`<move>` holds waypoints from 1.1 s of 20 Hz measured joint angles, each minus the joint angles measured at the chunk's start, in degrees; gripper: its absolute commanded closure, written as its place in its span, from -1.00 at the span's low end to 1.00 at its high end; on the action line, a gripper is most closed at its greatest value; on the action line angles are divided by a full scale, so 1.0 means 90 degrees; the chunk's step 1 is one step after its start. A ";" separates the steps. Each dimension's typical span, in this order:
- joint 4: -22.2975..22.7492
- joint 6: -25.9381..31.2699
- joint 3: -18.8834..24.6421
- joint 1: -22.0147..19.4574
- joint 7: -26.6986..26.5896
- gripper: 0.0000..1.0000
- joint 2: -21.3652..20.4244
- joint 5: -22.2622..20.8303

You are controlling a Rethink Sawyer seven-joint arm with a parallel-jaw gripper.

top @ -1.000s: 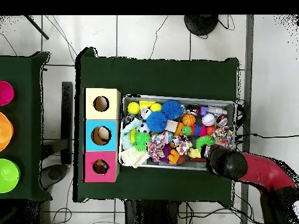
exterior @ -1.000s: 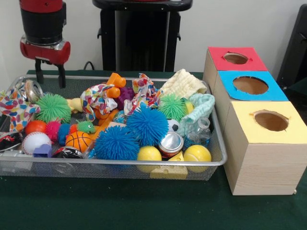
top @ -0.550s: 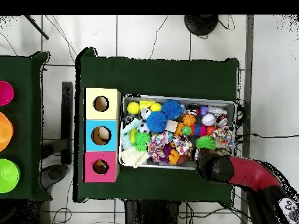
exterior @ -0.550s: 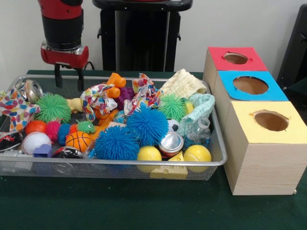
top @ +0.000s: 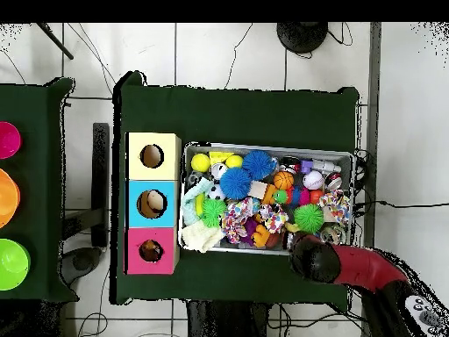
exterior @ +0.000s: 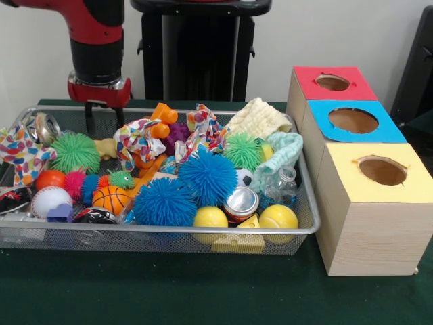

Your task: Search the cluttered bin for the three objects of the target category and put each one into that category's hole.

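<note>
My gripper (exterior: 104,123) hangs open and empty over the far rim of the wire bin (exterior: 169,231), just left of a colourful patterned cloth (exterior: 137,139). In the overhead view the red arm (top: 314,258) covers the fingers at the bin's (top: 268,146) lower edge. The bin holds two blue spiky balls (exterior: 208,176) (exterior: 164,202), green spiky balls (exterior: 74,152) (exterior: 242,149), two yellow balls (exterior: 210,217) (exterior: 278,217), a mini basketball (exterior: 110,198), a baseball (exterior: 50,200), a can (exterior: 241,202) and a plastic bottle (exterior: 281,183).
Three wooden boxes with round holes stand beside the bin: red (exterior: 332,82), blue (exterior: 353,120) and yellow (exterior: 382,170). A beige cloth (exterior: 257,118) and a teal cloth (exterior: 285,149) lie at the bin's box end. Another can (exterior: 44,126) sits in the far left corner.
The arm has slid along the bin's far rim towards the boxes, rightward in the front view, and dropped a little. The gripper stays open. Nothing in the bin has moved.
</note>
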 measured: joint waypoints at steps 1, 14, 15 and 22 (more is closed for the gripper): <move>0.0001 -0.0039 -0.0029 0.0000 0.0000 -1.00 0.0044 -0.0026; -0.0006 -0.0100 -0.0183 -0.0184 0.0000 -1.00 0.0263 -0.0178; -0.0029 -0.0101 -0.0174 -0.0214 0.0000 -1.00 0.0289 -0.0175; -0.0289 -0.0094 -0.0129 -0.0315 0.0000 -1.00 0.0430 -0.0176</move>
